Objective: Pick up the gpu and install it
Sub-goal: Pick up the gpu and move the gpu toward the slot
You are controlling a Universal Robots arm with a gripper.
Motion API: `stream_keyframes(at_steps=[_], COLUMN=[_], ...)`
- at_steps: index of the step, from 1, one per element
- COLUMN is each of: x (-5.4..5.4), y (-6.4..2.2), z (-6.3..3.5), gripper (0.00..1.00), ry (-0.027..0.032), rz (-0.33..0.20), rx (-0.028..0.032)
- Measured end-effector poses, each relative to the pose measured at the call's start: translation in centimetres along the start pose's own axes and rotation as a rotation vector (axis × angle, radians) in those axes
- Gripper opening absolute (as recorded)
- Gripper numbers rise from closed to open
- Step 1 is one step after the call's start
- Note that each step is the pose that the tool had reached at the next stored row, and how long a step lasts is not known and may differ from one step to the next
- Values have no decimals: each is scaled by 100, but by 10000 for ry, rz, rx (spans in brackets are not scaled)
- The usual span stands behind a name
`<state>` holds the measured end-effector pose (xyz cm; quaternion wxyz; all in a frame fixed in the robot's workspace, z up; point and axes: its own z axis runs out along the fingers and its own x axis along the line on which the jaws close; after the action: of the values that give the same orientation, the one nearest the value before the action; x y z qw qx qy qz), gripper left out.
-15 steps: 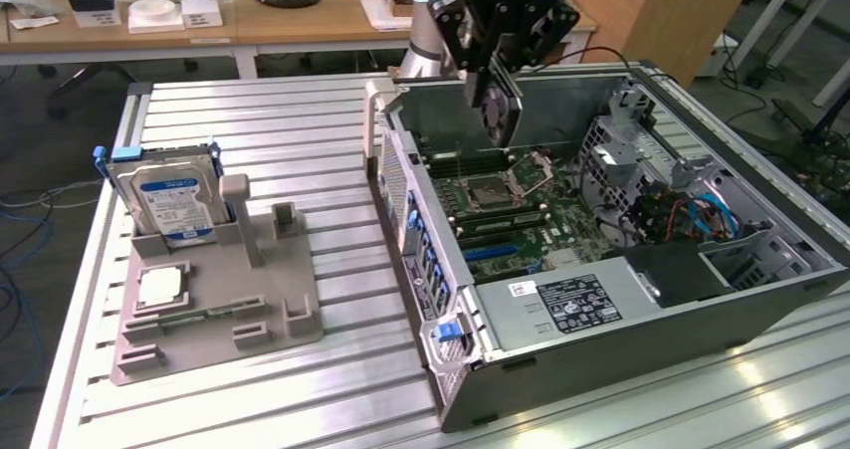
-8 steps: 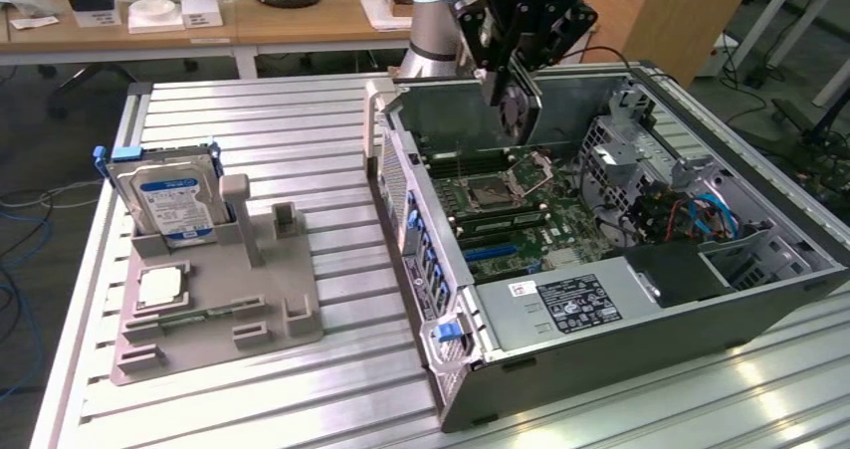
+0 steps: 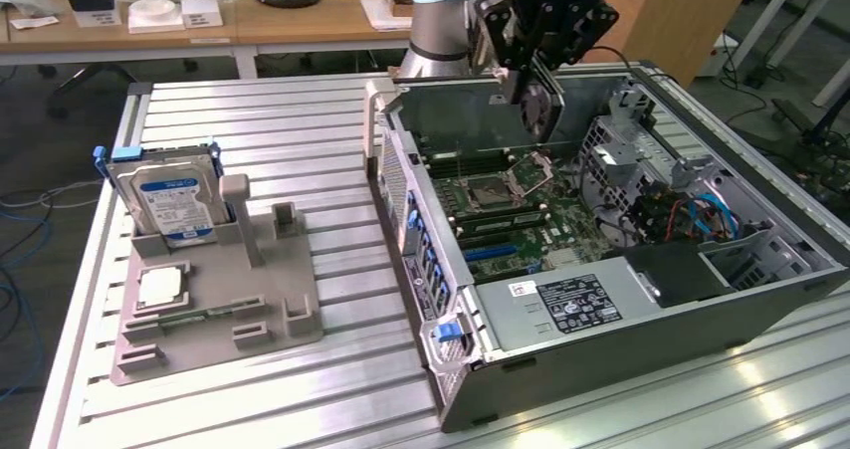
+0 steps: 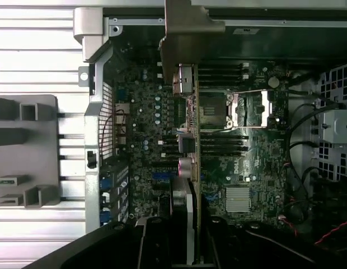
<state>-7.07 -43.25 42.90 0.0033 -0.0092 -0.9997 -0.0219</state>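
Nearest the wrist camera, we see the hand (image 4: 183,238) clamped on the gpu (image 4: 187,145), with a finger on each flat face. The card shows edge-on, and its metal end bracket (image 4: 187,39) sits at the end away from the fingers. We judge the card light and stiff but fragile. The safest hold is on the plain board faces near an edge, clear of the contact strip and small parts, and any twist could strain it. Beyond it lies the motherboard (image 4: 246,168); the card looks held clear of it and not yet seated. In the exterior view it hangs above the open computer case (image 3: 598,359). Farther off, a hard drive (image 3: 170,205) stands on the counter (image 3: 266,111).
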Motion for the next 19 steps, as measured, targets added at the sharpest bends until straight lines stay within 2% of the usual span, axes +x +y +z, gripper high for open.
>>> stream_keyframes(at_steps=[5,8,9,14,19], x=[-150,-552,-645,-825,-842], y=[7,25,28,33,33], z=[0,0,0,1,2], gripper=[28,28,28,28,28], ry=[-1,0,-1,0,0], rz=[0,0,-2,0,-1], rx=[0,0,0,1,-1])
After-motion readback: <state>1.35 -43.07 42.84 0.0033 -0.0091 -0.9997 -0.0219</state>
